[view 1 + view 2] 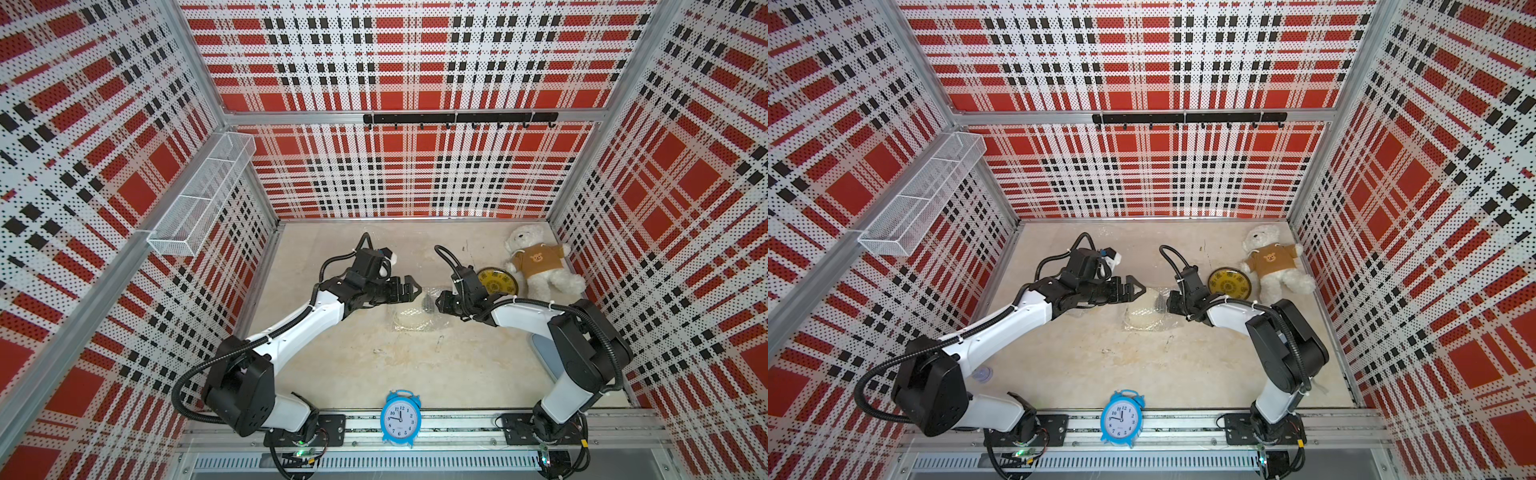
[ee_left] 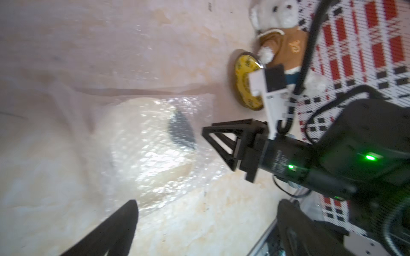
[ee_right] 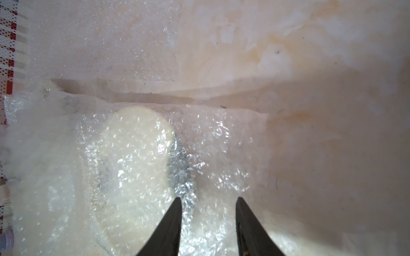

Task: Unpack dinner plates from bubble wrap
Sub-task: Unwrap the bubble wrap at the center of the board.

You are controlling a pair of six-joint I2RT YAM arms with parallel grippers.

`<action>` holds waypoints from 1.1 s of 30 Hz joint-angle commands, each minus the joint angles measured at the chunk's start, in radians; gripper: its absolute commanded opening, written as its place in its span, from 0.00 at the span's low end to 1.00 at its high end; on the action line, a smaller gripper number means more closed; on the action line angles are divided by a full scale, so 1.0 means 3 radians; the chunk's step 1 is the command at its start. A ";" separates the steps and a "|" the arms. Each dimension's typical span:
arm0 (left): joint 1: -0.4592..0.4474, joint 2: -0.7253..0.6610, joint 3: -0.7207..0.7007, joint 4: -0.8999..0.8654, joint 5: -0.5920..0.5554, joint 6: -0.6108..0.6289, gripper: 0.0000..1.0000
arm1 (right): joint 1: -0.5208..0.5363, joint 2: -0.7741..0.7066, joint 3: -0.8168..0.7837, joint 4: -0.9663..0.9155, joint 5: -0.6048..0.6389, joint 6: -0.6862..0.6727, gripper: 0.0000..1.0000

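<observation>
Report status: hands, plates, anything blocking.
Left hand open, right hand part-open, both at clear bubble wrap. Round cream plate wrapped; yellow black-rimmed plate bare beside white teddy bear. Nothing in the way.

The cream plate (image 3: 133, 168) is seen only through the bubble wrap (image 3: 217, 141), its marks smeared. A dark patch (image 3: 180, 164) at its edge, possibly a printed pattern, cannot be made out. The yellow plate (image 1: 496, 284) is partly hidden by the right arm (image 1: 519, 311) in both top views. The right gripper (image 3: 208, 200) is cut off by its wrist picture's edge; of the left gripper (image 1: 415, 289) only the two blurred fingers are shown in the left wrist view
</observation>
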 commanded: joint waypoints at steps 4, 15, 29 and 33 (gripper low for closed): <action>-0.0207 0.0435 -0.0025 0.0432 0.0168 -0.0280 0.99 | -0.0023 -0.0017 0.0121 0.0060 -0.0037 -0.0020 0.43; -0.0038 0.0741 -0.0180 0.0418 -0.0075 -0.0084 0.99 | -0.0038 -0.0065 0.0090 0.0045 -0.0023 -0.0035 0.43; 0.0349 0.0651 -0.0448 0.0212 -0.0276 0.0136 0.99 | -0.0043 0.0011 0.0095 0.0075 -0.0033 -0.0045 0.43; 0.0371 0.0651 -0.0462 0.0224 -0.0324 0.0104 0.99 | -0.0044 0.0021 0.0075 0.0070 -0.0018 -0.0040 0.43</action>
